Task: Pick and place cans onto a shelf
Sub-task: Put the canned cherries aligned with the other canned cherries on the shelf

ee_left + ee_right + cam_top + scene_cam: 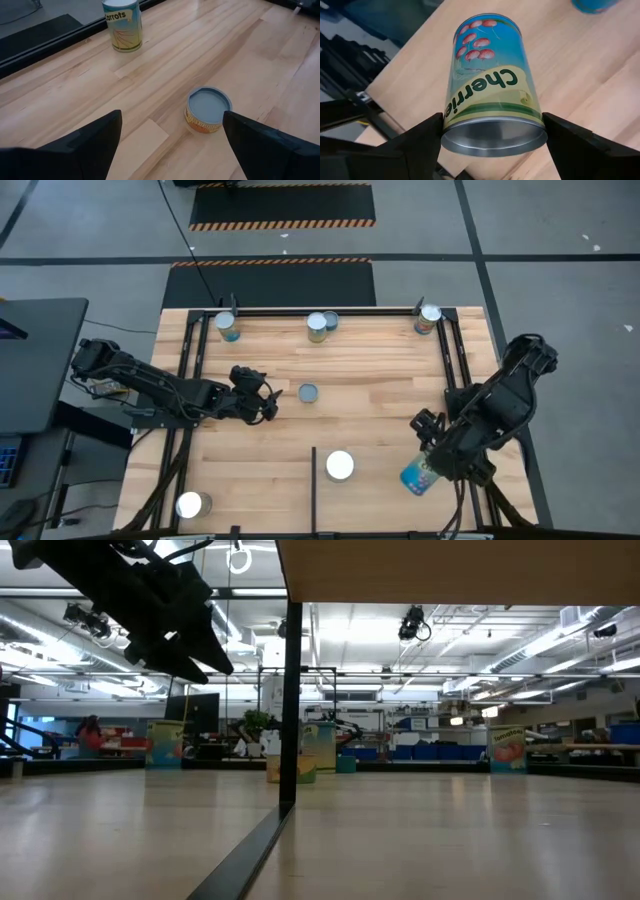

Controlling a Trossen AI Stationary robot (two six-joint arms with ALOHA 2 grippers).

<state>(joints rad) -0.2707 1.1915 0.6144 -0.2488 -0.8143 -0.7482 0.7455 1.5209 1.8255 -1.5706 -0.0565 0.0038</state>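
My right gripper (432,452) is shut on a blue and yellow-green "Cherries" can (490,85) over the shelf board's near right part (400,430). My left gripper (266,396) is open and empty, hovering just left of a short can with a dull blue-grey top (208,109), which stands on the board and also shows in the high view (308,392). A "carrots" can (121,25) stands upright beyond it. Other cans stand at the far bar (228,326) (320,326) (428,318). Two silver-topped cans stand near the front (340,466) (190,504). My right gripper pinches the Cherries can between its two fingers, on opposite sides of the wall just by one rimmed end (451,120). The can is tilted, its other end (487,22) pointing away from the gripper. Whether it touches the board, I cannot tell.
Thin black bars edge the board at left (186,370), far (330,310) and right (450,370). A short black divider bar (314,480) runs in from the near edge. Bare wood lies in the middle of the board. Black-and-yellow striped mats (280,220) lie on the floor beyond.
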